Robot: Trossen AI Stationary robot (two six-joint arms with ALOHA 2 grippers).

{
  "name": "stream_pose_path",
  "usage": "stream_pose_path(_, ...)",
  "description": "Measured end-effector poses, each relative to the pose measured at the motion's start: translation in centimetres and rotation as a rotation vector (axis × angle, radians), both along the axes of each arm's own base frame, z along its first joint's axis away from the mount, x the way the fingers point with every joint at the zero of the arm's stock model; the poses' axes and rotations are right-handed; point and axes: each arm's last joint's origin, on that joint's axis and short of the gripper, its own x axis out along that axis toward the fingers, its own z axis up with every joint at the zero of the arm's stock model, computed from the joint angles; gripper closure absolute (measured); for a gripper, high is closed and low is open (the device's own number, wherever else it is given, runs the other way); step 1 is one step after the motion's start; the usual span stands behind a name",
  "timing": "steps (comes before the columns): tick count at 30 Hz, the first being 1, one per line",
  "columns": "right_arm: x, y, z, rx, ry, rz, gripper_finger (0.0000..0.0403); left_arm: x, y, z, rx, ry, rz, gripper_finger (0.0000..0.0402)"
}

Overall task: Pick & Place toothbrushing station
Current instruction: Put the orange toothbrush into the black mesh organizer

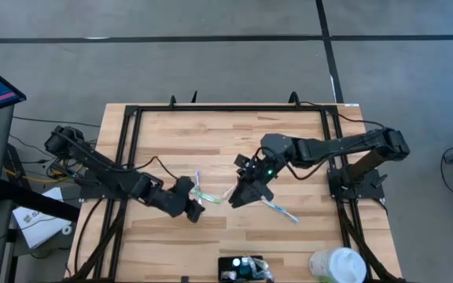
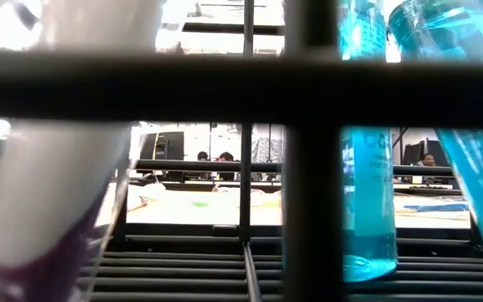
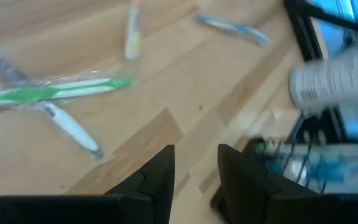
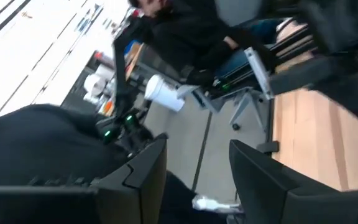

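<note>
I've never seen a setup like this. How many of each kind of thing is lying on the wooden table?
toothbrushes: 4 (one green in wrapping, one whitish crossing it, one yellowish, one blue)
white cup: 1
black holder: 1, at the table's near edge
Total: 6
</note>
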Motion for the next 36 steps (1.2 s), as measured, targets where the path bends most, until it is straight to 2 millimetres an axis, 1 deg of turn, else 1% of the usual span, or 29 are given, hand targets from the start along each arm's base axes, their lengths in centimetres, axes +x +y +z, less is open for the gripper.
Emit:
stream_pose_path(3, -0.1, -0.5, 0.0, 0.016, -0.001, 0.068, 0.0235, 0.2, 1.2, -0.6, -0.075, 0.023, 0.091, 0.0284)
stream_pose_path(6, -0.3, -0.8, 0.0, 0.041, 0.008, 0.178, 0.0235, 0.7, 2.2, -0.7, -0.133, 0.018, 0.118, 0.0284)
stream_pose_path(10, -0.6, -1.2, -0.1, 0.060, 0.008, 0.318, 0.0236, 1.1, 3.4, -0.7, -0.150, 0.018, 0.153, 0.0284)
stream_pose_path(12, -0.7, -1.5, 0.0, 0.075, 0.012, 0.353, 0.0236, 1.3, 3.9, -0.7, -0.151, 0.016, 0.174, 0.0284)
stream_pose_path(14, -0.7, -1.8, -0.1, 0.081, 0.028, 0.352, 0.0235, 1.6, 4.5, -0.6, -0.148, 0.002, 0.188, 0.0284)
stream_pose_path(17, -0.7, -1.7, -0.5, 0.035, 0.019, 0.327, 0.0233, 1.8, 5.1, -0.6, -0.136, -0.009, 0.199, 0.0284)
stream_pose_path(20, -1.1, -0.6, -1.0, -0.053, 0.007, 0.304, 0.0232, 1.9, 5.6, -0.5, -0.129, -0.014, 0.211, 0.0284)
stream_pose_path(23, -1.4, 0.6, -1.2, -0.109, -0.031, 0.338, 0.0231, 1.9, 5.7, -0.6, -0.130, -0.014, 0.220, 0.0284)
stream_pose_path(26, -2.4, 0.2, -0.5, -0.154, -0.077, 0.343, 0.0234, 1.9, 5.8, -0.5, -0.129, -0.015, 0.223, 0.0284)
stream_pose_path(29, -3.6, -0.7, 0.3, -0.250, -0.099, 0.272, 0.0240, 1.9, 5.7, -0.5, -0.132, -0.017, 0.225, 0.0284)
stream_pose_path(33, -4.5, -1.2, 0.8, -0.347, -0.136, 0.209, 0.0245, 2.0, 5.7, -0.5, -0.138, -0.019, 0.229, 0.0284)
stream_pose_path(36, -4.7, -1.2, 1.1, -0.363, -0.148, 0.194, 0.0247, 2.0, 5.7, -0.5, -0.141, -0.020, 0.231, 0.0284)
